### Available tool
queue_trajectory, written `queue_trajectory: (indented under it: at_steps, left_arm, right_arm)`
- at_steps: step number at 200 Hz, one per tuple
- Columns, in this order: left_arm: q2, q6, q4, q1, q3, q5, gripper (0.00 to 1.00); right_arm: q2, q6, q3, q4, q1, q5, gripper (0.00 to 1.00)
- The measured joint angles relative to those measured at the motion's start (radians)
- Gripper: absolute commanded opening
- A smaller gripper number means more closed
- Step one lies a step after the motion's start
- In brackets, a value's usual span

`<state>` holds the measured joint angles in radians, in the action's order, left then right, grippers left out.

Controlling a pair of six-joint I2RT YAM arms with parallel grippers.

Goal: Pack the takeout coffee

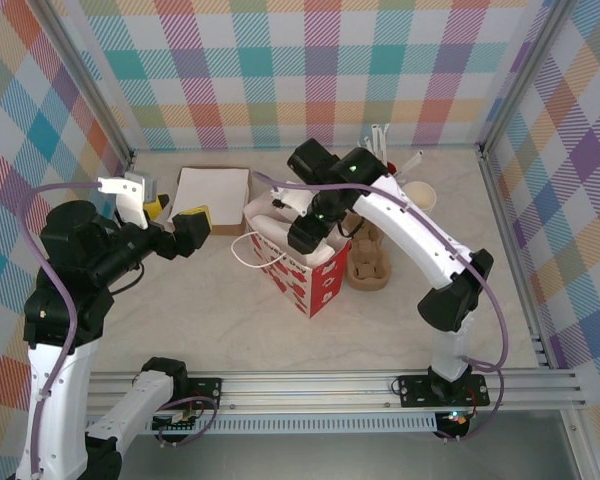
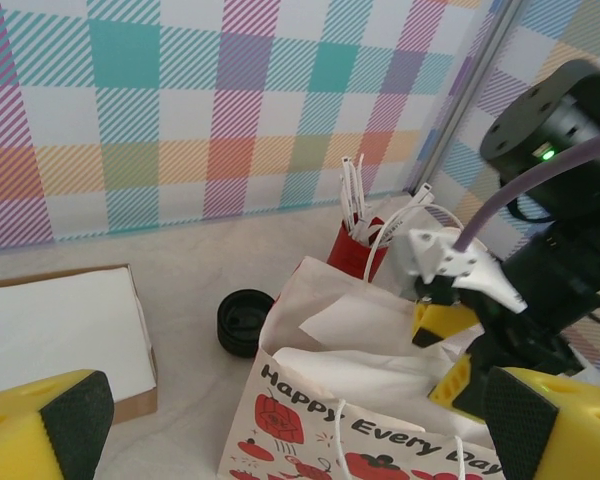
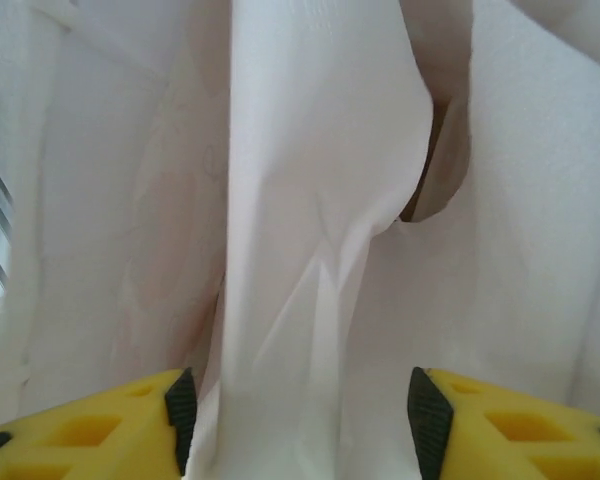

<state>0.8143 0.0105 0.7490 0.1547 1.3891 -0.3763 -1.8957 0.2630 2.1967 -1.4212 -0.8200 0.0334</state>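
Note:
A white paper bag (image 1: pixel 305 272) printed "Happy Every Day" in black stands mid-table with its mouth open. My right gripper (image 1: pixel 312 222) reaches down into that mouth. Its yellow fingers (image 2: pixel 442 322) stand apart, and a white sheet of paper (image 3: pixel 310 250) hangs loose between the pads, so the gripper (image 3: pixel 300 400) is open. My left gripper (image 1: pixel 175 216) hovers open to the left of the bag (image 2: pixel 380 400), holding nothing. A low round black lid (image 2: pixel 245 322) sits on the table by the bag's far left corner; no cup wall shows under it. The takeout coffee is out of view.
A flat box of white napkins (image 1: pixel 212 190) lies back left. A brown cardboard cup holder (image 1: pixel 368 264) stands right of the bag. A red cup of white straws (image 2: pixel 358 250) and a cream cup (image 1: pixel 421 197) stand behind. Plaid walls enclose three sides.

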Motion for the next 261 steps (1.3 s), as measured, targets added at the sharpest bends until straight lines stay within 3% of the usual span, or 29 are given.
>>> queue_trajectory:
  at_steps: [56, 90, 124, 201, 229, 261]
  left_arm:
    - [-0.012, 0.073, -0.061, 0.0, -0.078, 0.002, 0.97]
    - [-0.039, 0.167, -0.103, 0.0, -0.184, 0.112, 0.99]
    - [-0.083, 0.248, -0.105, 0.0, -0.299, 0.302, 1.0]
    - [-0.124, 0.316, -0.178, 0.0, -0.579, 0.634, 1.0]
    - [-0.143, 0.329, -0.303, 0.0, -0.765, 0.724, 1.0]
    - [-0.134, 0.328, -0.438, -0.013, -0.941, 0.779, 1.0]
  right_arm:
    - [0.097, -0.028, 0.057, -0.009, 0.0, -0.025, 0.78]
    - [0.243, -0.068, 0.007, 0.049, 0.01, -0.066, 0.87]
    - [0.523, -0.134, -0.285, 0.189, 0.068, -0.149, 1.0]
    - [1.081, -0.328, -1.077, 0.526, 0.41, -0.296, 1.0]
    - [1.209, -0.365, -1.361, 0.669, 0.482, -0.366, 1.0]
    - [1.236, -0.388, -1.627, 0.867, 0.549, -0.418, 1.0]
